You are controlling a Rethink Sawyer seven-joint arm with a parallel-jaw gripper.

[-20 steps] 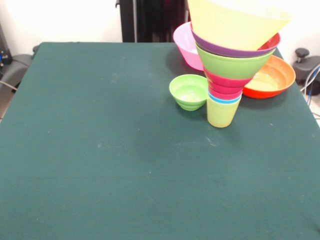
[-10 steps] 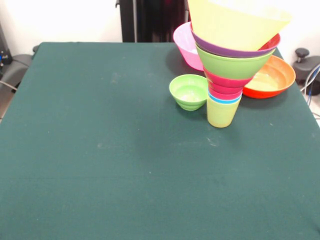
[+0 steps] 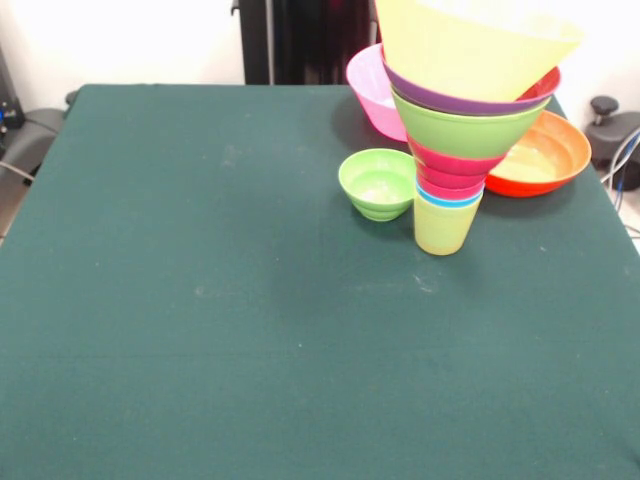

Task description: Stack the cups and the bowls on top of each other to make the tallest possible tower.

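Note:
The tower (image 3: 455,120) stands upright at the table's far right. A yellow-green cup (image 3: 444,227) is lowest, with a blue cup rim (image 3: 448,198) above it. Over these sit red and pink rims (image 3: 452,168), a lime green bowl (image 3: 465,130), a purple rim (image 3: 450,98) and a big yellow-green bowl (image 3: 470,45) on top. A small green bowl (image 3: 377,183) sits on the table just left of the tower's base. A big pink bowl (image 3: 372,88) and a big orange bowl (image 3: 540,155) stand behind the tower. A red rim (image 3: 546,84) shows at the tower's right. The gripper is not in view.
The dark green table (image 3: 220,300) stretches wide to the left and front of the tower. The robot's dark pedestal (image 3: 305,40) stands behind the table's far edge. Dark equipment (image 3: 610,125) sits off the table's right side.

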